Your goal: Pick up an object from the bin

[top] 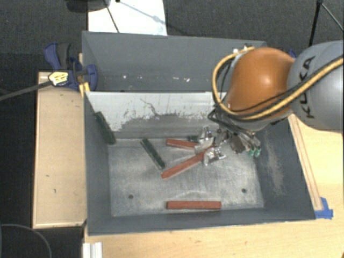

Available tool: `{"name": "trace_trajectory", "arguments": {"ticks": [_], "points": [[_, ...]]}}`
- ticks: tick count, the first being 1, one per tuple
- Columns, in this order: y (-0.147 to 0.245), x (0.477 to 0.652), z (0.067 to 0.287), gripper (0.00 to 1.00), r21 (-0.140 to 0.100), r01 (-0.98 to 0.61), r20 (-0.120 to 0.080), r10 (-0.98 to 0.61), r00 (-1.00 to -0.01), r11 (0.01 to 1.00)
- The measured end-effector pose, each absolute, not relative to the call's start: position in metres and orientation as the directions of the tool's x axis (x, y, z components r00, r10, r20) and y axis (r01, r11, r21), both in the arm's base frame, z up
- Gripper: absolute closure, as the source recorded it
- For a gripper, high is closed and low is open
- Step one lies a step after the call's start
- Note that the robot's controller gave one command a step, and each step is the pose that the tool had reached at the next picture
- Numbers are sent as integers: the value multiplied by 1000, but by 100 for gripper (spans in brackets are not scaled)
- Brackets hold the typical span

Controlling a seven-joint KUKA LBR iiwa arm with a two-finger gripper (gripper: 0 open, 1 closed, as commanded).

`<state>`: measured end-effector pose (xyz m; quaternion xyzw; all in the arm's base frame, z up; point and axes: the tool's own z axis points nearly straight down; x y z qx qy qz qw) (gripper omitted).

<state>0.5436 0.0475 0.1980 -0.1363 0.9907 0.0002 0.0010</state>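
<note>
Gripper [211,147] low over the right-centre of the grey bin [177,69], under the orange wrist cover [258,79]. The upper right end of a slanting red-brown stick [183,167] meets the gripper; whether the gripper is parted or closed on it cannot be told. A short red-brown stick [181,143] and a dark green stick [152,153] lie to its left.

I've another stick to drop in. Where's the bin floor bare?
Bare floor front-left, between the wall-side green stick and the front red stick; also front-right, between the gripper and the front wall. Crowded mid-back: the short red stick, long red stick and middle green stick lie by the gripper.
</note>
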Motion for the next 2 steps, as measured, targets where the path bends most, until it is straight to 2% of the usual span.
{"name": "trace_trajectory", "arguments": {"ticks": [1, 2], "points": [[48, 544, 198, 100, 1, -269, -2, -269, -963, 963], [23, 528, 337, 100, -6, -569, -9, -569, -822, 822]]}}
